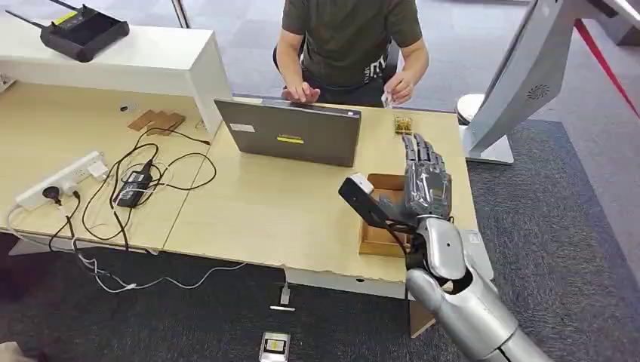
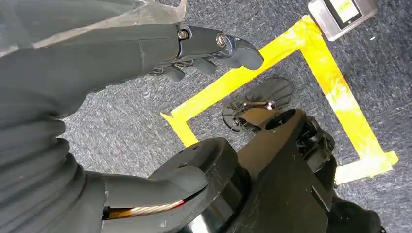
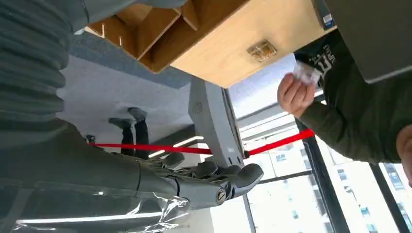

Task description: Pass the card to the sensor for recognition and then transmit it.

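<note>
So the right hand [image 1: 427, 181] is up over the table [image 1: 249, 204], fingers [image 1: 423, 154] stretched out straight and a bit apart, nothing in them. In the right wrist view the same hand [image 3: 204, 179] looks flat and empty too, fingers extended side by side. Directly under the palm there's a wooden box [image 1: 381, 219] with dividers, sitting near the table's front edge. Just past the fingertips, further out on the table, is a small yellowish sensor [image 1: 403, 124] thing lying flat.

The card [image 1: 387, 99] is in the person's hand [image 1: 398, 88], a small pale piece pinched at the far edge of the table, beyond the sensor and well apart from the robot's fingertips. The right wrist view shows it as well, a whitish card [image 3: 306, 74] in the person's closed fingers. Their other hand rests at the back of a grey laptop [image 1: 290, 132], which sits off to the side of the fingers, toward the robot's left.

The left hand [image 2: 194, 53] hangs down over grey carpet with yellow tape [image 2: 320, 63] on it, fingers loosely curled, holding nothing.

Further left on the table: a white power strip [image 1: 64, 179] with a tangle of black cables [image 1: 136, 185].
</note>
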Motion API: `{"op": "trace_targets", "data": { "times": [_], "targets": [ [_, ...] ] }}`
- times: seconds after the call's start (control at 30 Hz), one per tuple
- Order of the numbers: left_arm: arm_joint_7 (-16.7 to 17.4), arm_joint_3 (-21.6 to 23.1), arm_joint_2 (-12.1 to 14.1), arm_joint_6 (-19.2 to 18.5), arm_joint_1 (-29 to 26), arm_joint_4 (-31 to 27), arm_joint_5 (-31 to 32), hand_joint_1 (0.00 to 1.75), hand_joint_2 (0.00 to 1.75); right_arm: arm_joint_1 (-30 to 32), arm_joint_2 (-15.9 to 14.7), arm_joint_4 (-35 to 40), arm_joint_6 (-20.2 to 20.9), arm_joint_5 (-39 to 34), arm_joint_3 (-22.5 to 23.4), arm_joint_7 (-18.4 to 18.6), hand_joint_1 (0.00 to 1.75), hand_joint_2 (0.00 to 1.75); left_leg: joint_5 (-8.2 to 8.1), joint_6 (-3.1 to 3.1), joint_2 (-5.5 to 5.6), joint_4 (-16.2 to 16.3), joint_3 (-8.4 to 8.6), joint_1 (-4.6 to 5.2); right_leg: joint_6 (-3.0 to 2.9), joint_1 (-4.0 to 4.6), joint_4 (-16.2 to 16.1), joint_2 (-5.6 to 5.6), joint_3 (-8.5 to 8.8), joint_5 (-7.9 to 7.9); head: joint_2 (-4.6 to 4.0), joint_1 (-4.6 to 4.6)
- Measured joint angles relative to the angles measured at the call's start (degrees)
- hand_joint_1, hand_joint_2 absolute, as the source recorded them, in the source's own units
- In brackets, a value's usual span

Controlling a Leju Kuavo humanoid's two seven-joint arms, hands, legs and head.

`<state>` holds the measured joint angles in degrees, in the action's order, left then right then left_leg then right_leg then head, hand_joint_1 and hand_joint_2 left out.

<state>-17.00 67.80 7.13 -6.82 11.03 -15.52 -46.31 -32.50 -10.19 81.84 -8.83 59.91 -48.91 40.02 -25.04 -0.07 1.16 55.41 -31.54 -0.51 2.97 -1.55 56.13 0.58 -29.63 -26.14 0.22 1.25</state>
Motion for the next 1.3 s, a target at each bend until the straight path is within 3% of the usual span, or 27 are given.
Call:
{"op": "trace_targets", "data": {
  "times": [0.13,0.37,0.5,0.63,0.77,0.83,1.1,1.3],
  "targets": [
    [-0.42,-0.02,0.22,0.07,-0.14,0.00,-0.13,0.00,1.75,1.07,-1.90,4.98,1.16,0.63,0.28,-0.11,0.00,1.75,0.00,0.00,0.00,0.00,0.01,0.00,0.00,0.00,0.00,0.00,0.00,0.00,0.00,-0.02],
    [-2.06,-0.02,0.98,0.94,-1.12,0.00,-0.81,0.00,1.75,5.78,-7.17,16.41,14.07,1.81,0.11,-0.13,0.00,1.75,-0.04,-0.03,0.00,0.00,0.01,-0.01,-0.04,0.00,-0.03,0.00,-0.01,-0.04,0.00,0.00],
    [-2.93,-0.07,1.25,1.94,-1.77,0.00,-1.20,0.00,1.75,9.78,-9.87,20.10,15.67,2.51,0.20,-0.07,0.00,1.75,-0.05,-0.04,0.00,0.00,0.01,-0.01,-0.04,0.00,-0.03,0.00,-0.01,-0.05,0.00,0.00],
    [-3.13,-0.18,1.40,2.34,-2.32,0.00,-1.84,0.00,1.75,13.74,-12.13,22.18,11.71,2.69,1.22,-1.60,0.00,1.75,-0.05,-0.04,0.01,0.00,0.00,-0.01,-0.03,0.00,-0.03,0.00,0.01,-0.06,0.00,0.00],
    [-3.61,-0.33,1.57,3.28,-2.97,0.00,-2.58,0.00,1.75,17.74,-13.68,22.53,0.27,3.65,2.91,-6.73,0.00,1.75,-0.06,-0.04,0.01,-0.01,0.00,-0.01,-0.04,0.01,-0.03,0.00,0.01,-0.06,0.00,0.00],
    [-3.83,-0.42,1.60,3.50,-3.20,0.00,-2.69,0.00,1.75,19.14,-14.08,22.20,-2.69,3.96,3.41,-7.80,0.00,1.75,-0.06,-0.04,0.01,-0.01,0.00,-0.01,-0.04,0.01,-0.03,0.00,0.01,-0.06,0.00,0.00],
    [-5.16,-0.68,1.38,5.20,-4.00,-0.02,-3.78,0.00,1.75,21.44,-12.89,17.46,-9.88,5.44,3.91,-11.32,0.00,1.75,-0.06,-0.04,0.01,-0.03,-0.01,-0.02,-0.04,0.03,-0.03,0.00,0.03,-0.06,0.00,0.02],
    [-4.90,-0.68,1.16,5.44,-3.99,-0.07,-3.74,0.00,1.75,20.85,-11.10,10.85,-10.19,4.11,3.48,-12.52,0.00,1.75,-0.06,-0.04,0.01,-0.03,-0.01,-0.02,-0.04,0.03,-0.03,0.00,0.04,-0.06,0.00,0.02]
  ]
}}
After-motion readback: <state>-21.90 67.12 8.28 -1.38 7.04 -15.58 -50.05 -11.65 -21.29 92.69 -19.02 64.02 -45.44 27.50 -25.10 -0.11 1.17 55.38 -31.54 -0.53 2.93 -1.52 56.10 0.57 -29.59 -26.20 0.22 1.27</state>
